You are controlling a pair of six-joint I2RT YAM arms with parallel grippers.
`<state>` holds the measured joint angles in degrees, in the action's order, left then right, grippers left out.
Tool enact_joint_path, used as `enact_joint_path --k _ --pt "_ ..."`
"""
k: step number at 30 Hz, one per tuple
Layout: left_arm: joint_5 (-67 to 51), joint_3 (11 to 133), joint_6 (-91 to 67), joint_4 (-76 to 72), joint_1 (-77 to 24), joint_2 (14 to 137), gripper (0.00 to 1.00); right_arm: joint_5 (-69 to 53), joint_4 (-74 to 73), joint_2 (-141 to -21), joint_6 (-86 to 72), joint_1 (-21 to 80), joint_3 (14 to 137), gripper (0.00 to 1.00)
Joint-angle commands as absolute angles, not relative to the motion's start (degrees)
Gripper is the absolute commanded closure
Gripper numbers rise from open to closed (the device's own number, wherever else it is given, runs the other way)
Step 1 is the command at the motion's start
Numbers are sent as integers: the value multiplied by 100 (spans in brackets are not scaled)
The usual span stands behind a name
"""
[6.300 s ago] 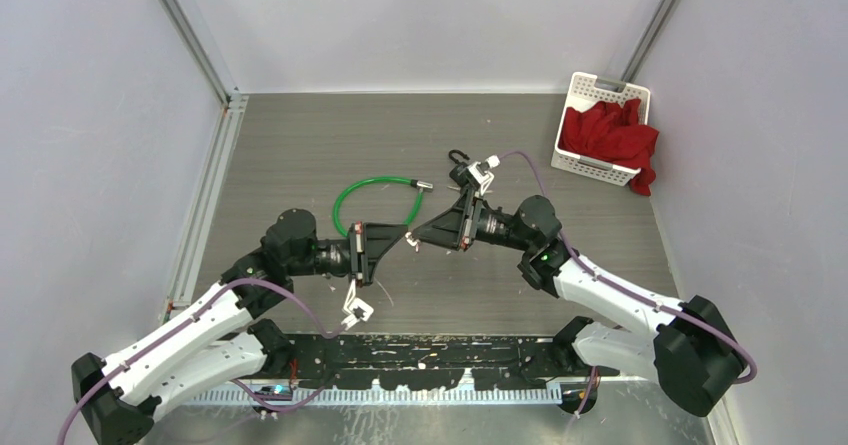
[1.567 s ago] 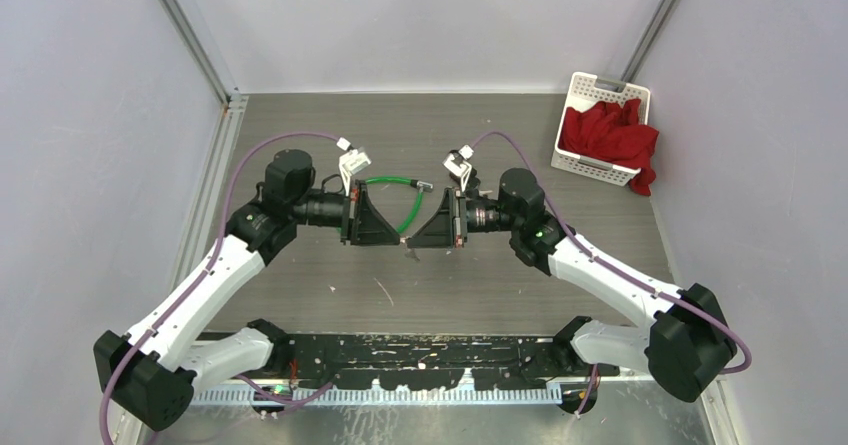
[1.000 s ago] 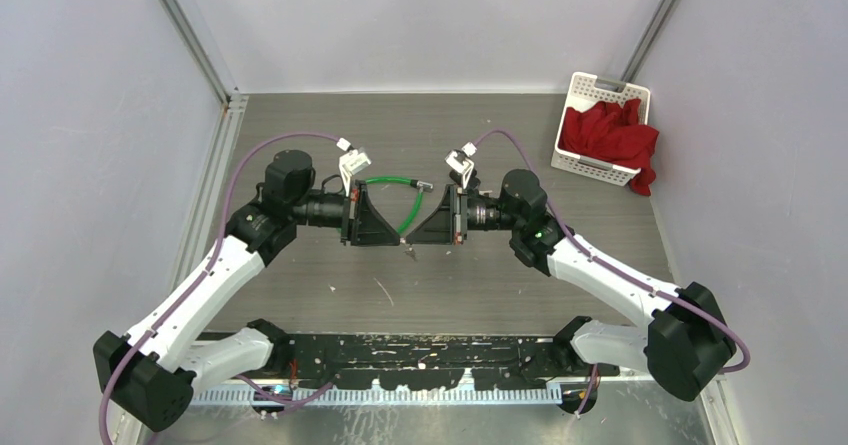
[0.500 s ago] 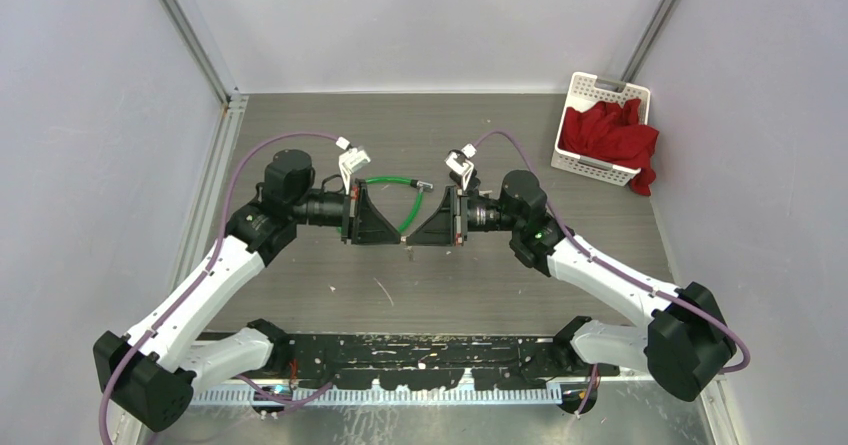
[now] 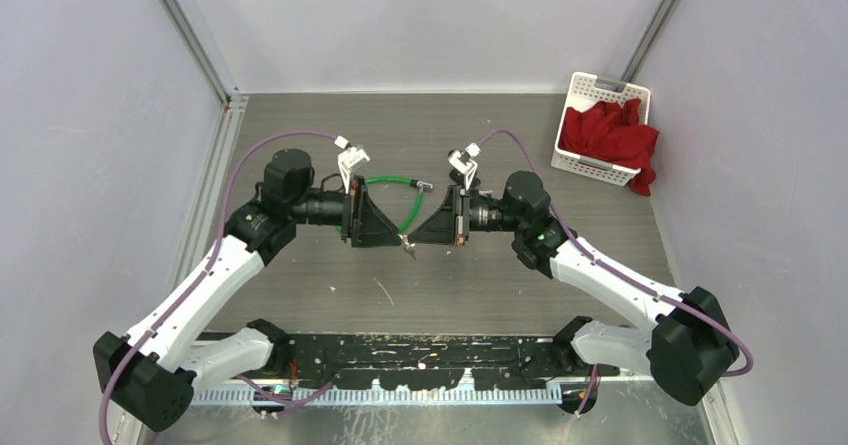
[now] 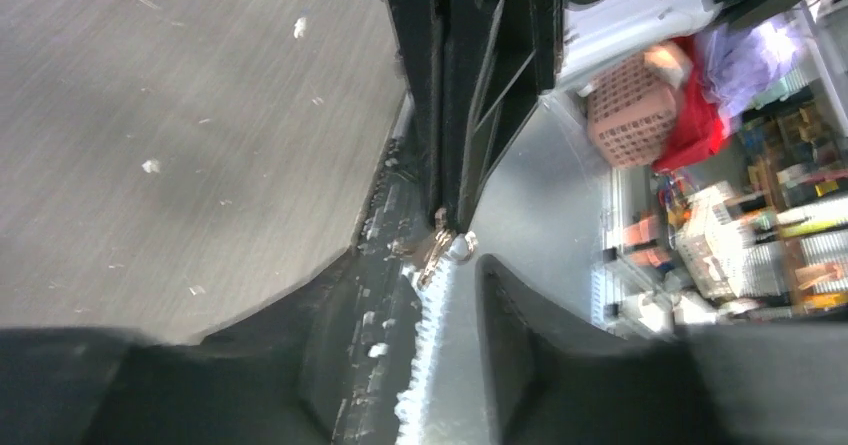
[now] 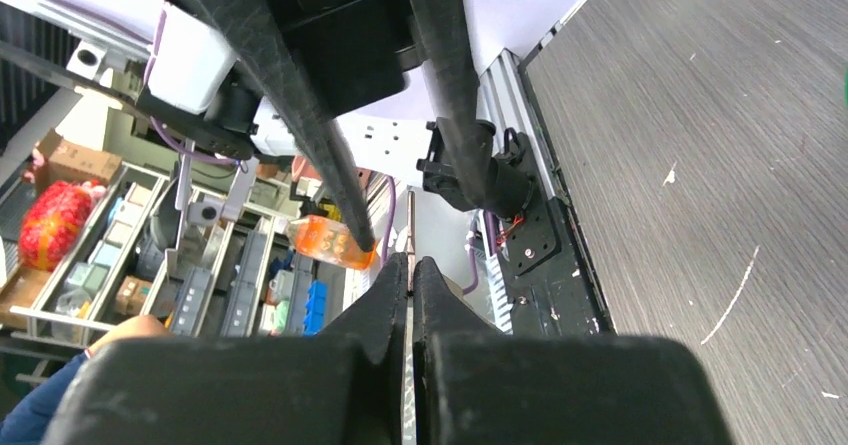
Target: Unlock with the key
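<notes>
The small brass key hangs between the two grippers, which meet tip to tip above the middle of the table. My right gripper is shut on it; in the right wrist view a thin blade pokes out past the closed gripper. My left gripper stands open just short of the key, its own gripper empty. The green cable lock lies on the table behind the grippers, one metal end showing; its keyhole is hidden.
A white basket holding a red cloth stands at the back right corner. An aluminium rail runs along the left edge. The black base bar spans the near edge.
My left gripper has opened and let go of the key. My right gripper has shut on it. Both arms stay tip to tip, the right one shifted slightly.
</notes>
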<state>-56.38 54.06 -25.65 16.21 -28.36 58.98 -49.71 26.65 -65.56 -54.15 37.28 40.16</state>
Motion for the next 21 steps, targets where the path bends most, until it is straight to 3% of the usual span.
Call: enact_joint_path --k 1,3,4,13,21 --pt "-5353 5810 -1868 2148 -2670 6014 31 -4903 2562 -6318 -5384 3504 4020 99" --pt "-5228 6100 -1357 2651 -2577 6213 3 -4978 2168 -6285 -5238 3312 4029 99" --pt "-5173 6288 -1006 2980 -2548 6341 0 -4990 1874 -6257 -5105 3202 4053 99" --pt "-3944 8365 2781 5762 -2406 8576 2 -4742 -1105 -5630 -3715 1741 3928 99" --pt "-3458 9694 4066 5810 -2471 10548 8 -4198 -1853 -5243 -3538 1497 3997 99"
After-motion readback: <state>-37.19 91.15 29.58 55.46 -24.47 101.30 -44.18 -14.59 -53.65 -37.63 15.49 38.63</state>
